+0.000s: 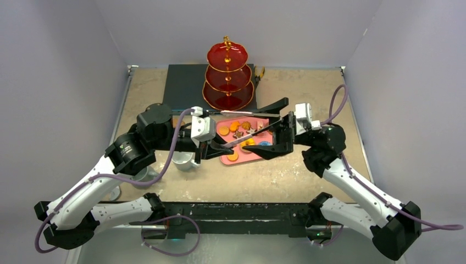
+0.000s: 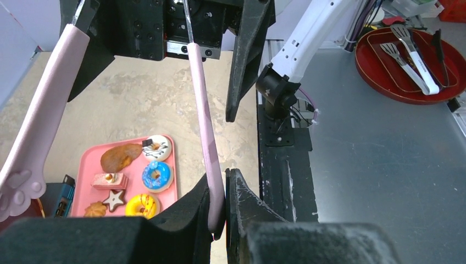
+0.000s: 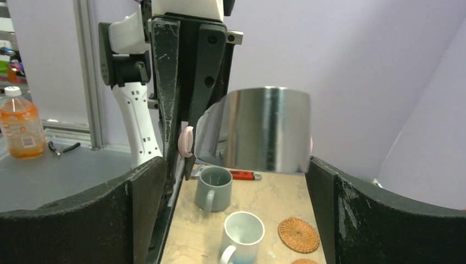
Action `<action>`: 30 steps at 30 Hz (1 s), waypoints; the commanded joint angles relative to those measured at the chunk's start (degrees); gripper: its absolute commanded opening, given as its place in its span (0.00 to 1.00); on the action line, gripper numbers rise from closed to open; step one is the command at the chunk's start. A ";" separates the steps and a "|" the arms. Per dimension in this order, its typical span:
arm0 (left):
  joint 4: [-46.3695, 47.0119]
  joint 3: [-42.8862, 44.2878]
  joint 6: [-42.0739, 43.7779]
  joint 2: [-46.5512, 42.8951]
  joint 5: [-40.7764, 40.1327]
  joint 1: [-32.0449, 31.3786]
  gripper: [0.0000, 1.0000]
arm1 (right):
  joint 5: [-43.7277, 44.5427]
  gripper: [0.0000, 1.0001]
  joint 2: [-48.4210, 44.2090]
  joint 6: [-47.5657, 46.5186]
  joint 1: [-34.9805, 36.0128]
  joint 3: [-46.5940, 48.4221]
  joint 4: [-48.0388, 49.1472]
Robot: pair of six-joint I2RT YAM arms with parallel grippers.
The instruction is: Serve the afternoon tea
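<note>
Step as I read it: tongs (image 2: 202, 126) regrip before picking. Left gripper (image 2: 225, 201) clenched on 1 pink leg; right gripper (image 1: 278, 127) spread wide around the metal end. Pastries (image 2: 156, 176) sat on the tray (image 2: 88, 165) mid-table, stand (image 1: 227, 77) at the far edge. Next I'd need 1 gripper spanning both legs.

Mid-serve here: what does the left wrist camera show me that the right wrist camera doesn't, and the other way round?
Only the left wrist view: the pink tray with the toy pastries on it, and a round red tray of spare tongs on the grey surface to the side. Only the right wrist view: the grey mug, the white mug, two cork coasters and an orange drink bottle. Both: the pink-tipped tongs, one arm pinched in the left claw, and the right claw standing wide open around them.
</note>
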 commanded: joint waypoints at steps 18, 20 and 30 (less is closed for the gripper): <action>4.00 0.65 -0.43 1.60 -0.12 0.34 0.00 | -4.68 0.99 3.38 9.82 0.46 9.31 3.71; 4.00 0.75 -0.58 1.66 -0.11 0.40 0.00 | -6.18 0.99 4.55 11.89 0.47 10.64 4.23; 3.70 1.72 -1.30 1.93 1.64 0.36 0.00 | -5.31 0.97 5.94 6.87 0.47 12.53 -3.75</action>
